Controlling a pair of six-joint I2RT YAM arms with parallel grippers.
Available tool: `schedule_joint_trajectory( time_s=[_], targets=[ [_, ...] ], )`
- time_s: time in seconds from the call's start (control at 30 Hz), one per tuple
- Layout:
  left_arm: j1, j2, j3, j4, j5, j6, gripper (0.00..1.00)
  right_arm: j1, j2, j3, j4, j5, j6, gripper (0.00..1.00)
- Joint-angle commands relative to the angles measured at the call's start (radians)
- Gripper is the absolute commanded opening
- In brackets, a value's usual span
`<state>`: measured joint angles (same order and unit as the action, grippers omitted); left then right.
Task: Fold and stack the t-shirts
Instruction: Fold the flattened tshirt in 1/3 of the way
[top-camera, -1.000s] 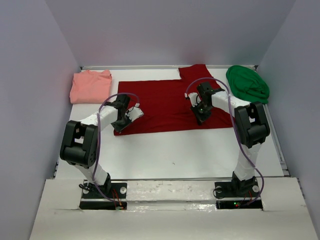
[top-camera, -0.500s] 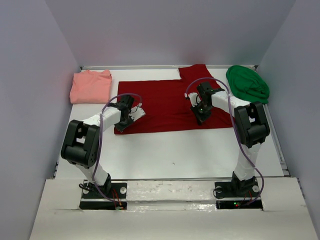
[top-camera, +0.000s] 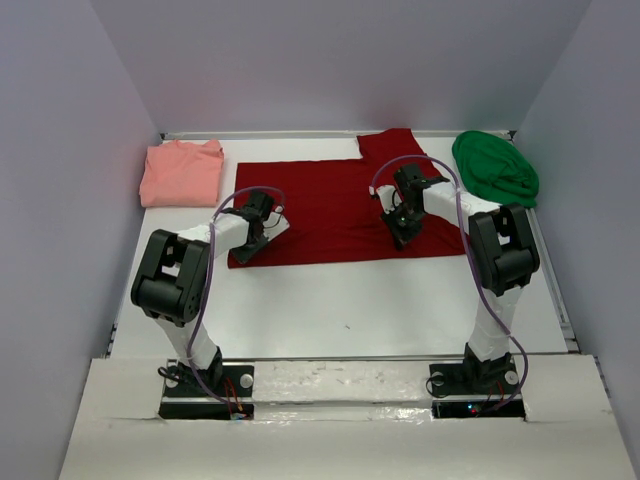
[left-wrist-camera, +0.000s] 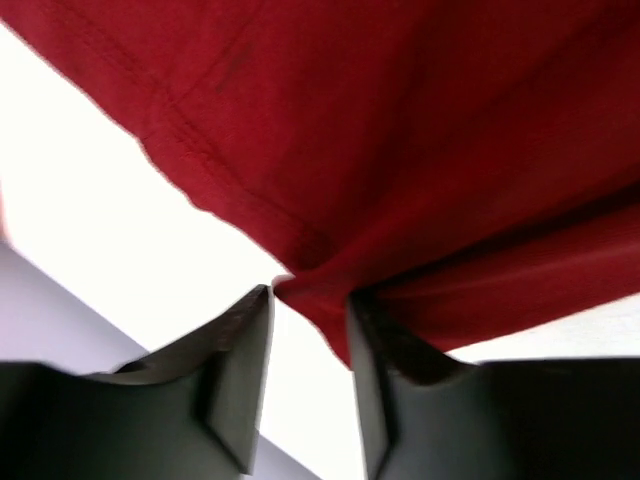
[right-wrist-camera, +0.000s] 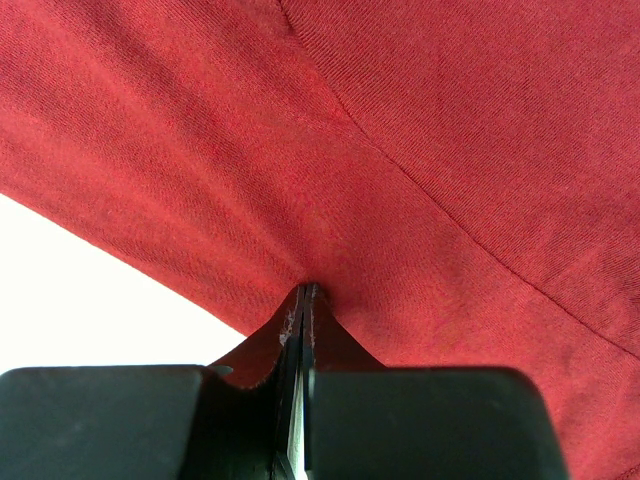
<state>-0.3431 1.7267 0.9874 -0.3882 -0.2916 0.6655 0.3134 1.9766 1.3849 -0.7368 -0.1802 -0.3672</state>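
Observation:
The dark red t-shirt (top-camera: 330, 205) lies spread flat across the middle of the table. The salmon-pink t-shirt (top-camera: 182, 172) lies folded at the back left. The bright green t-shirt (top-camera: 495, 167) lies crumpled at the back right. My left gripper (top-camera: 244, 246) is at the red shirt's near left corner. In the left wrist view it (left-wrist-camera: 310, 300) is open, with the hemmed corner of the red shirt (left-wrist-camera: 400, 150) just between the fingertips. My right gripper (top-camera: 403, 238) is low on the red shirt's right part. In the right wrist view it (right-wrist-camera: 305, 290) is shut on a pinched fold of the red cloth (right-wrist-camera: 420, 150).
The white table (top-camera: 350, 300) is bare in front of the red shirt. Grey walls close in the left, back and right sides. The arm bases stand at the near edge.
My left arm has swung its elbow to the right and its gripper has edged in at the red shirt's near left corner. The right arm and the shirts have not moved.

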Motion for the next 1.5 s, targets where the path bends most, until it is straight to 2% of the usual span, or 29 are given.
schedule_joint_trajectory(
  time_s=[0.0,0.27,0.43,0.5,0.57,0.77,0.97,1.1,1.23,1.47],
  targets=[
    [-0.005,-0.004,-0.038,-0.009,-0.007,-0.009,0.52,-0.010,0.088,-0.055,0.033,0.068,-0.030,0.00],
    [-0.005,-0.075,0.066,-0.084,-0.072,-0.033,0.54,-0.010,0.087,-0.057,0.033,0.068,-0.032,0.00],
    [-0.005,-0.118,0.138,-0.115,-0.191,-0.033,0.54,-0.010,0.085,-0.057,0.033,0.067,-0.033,0.00],
    [-0.004,-0.137,0.151,-0.091,-0.277,-0.032,0.54,-0.010,0.087,-0.057,0.033,0.064,-0.033,0.00],
    [-0.004,-0.144,0.161,-0.078,-0.299,-0.029,0.54,-0.010,0.085,-0.057,0.033,0.062,-0.035,0.00],
    [-0.002,-0.130,0.198,-0.121,-0.205,-0.078,0.54,-0.010,0.087,-0.055,0.033,0.061,-0.035,0.00],
    [-0.002,-0.079,0.215,-0.139,-0.020,-0.121,0.52,-0.010,0.087,-0.053,0.031,0.059,-0.033,0.00],
    [-0.002,-0.041,0.229,-0.147,0.150,-0.138,0.43,-0.010,0.088,-0.053,0.033,0.058,-0.035,0.00],
    [-0.002,0.004,0.229,-0.135,0.186,-0.156,0.34,-0.010,0.088,-0.053,0.031,0.054,-0.035,0.00],
    [-0.004,0.025,0.188,-0.080,0.123,-0.142,0.34,-0.010,0.087,-0.057,0.033,0.050,-0.035,0.00]
  ],
)
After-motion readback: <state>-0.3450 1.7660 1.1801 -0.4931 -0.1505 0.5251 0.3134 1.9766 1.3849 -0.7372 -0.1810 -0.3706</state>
